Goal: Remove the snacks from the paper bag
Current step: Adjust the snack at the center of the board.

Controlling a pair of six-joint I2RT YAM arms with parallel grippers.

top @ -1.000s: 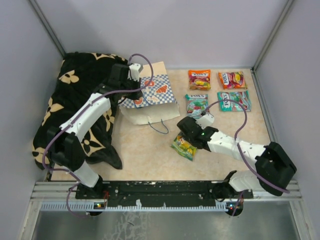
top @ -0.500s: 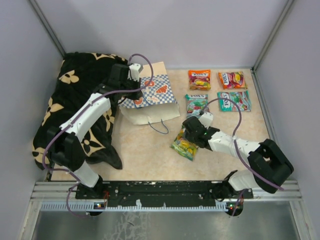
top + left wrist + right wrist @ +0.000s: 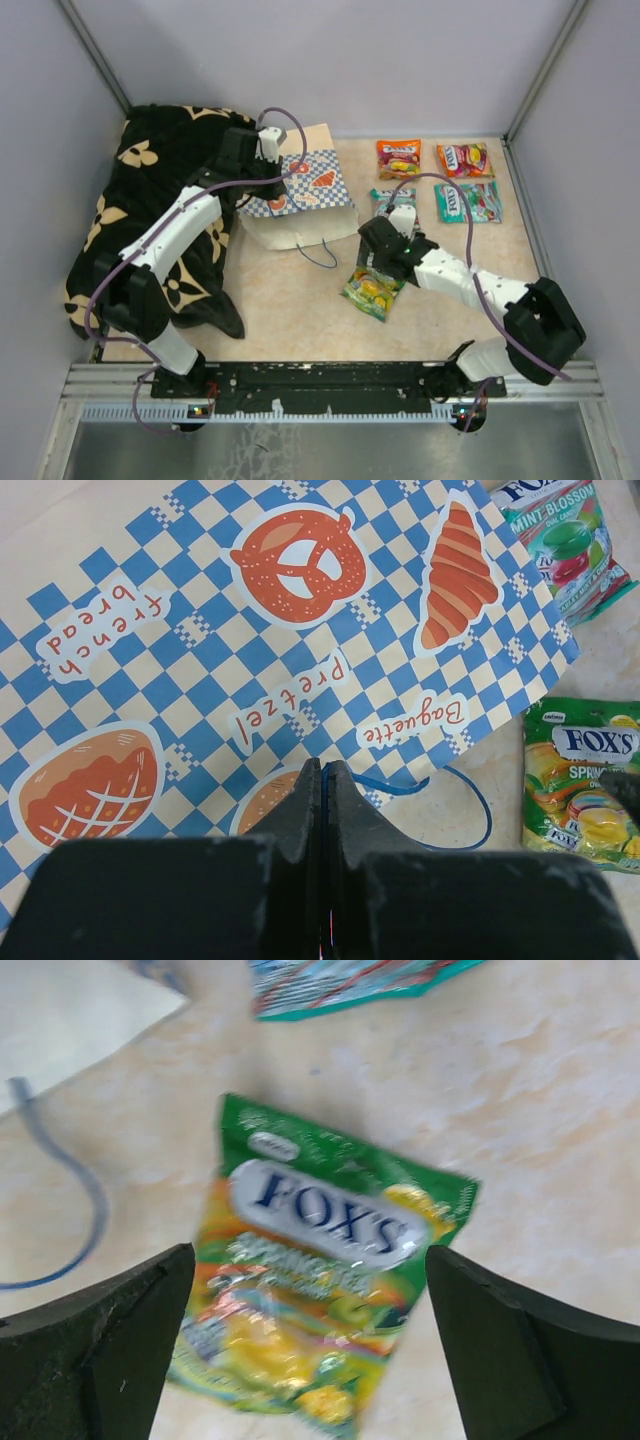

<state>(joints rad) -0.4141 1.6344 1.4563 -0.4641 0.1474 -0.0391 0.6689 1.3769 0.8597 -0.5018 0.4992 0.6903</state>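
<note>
The cream paper bag with blue-white checks lies on its side left of centre; the left wrist view shows its printed face. My left gripper is shut on the bag's blue cord handle. A green snack packet lies flat on the table. My right gripper hangs open above it, fingers wide on either side and clear of it. Orange, red and teal packets lie at the back right. A mint packet is partly hidden by my right arm.
A black flower-patterned cloth covers the table's left side, under my left arm. Grey walls close the table at the back and both sides. A metal rail with the arm bases runs along the near edge.
My right gripper has opened wide above the green packet, which still lies on the table. The right arm has drawn back towards the mint packet. The left arm has not moved.
</note>
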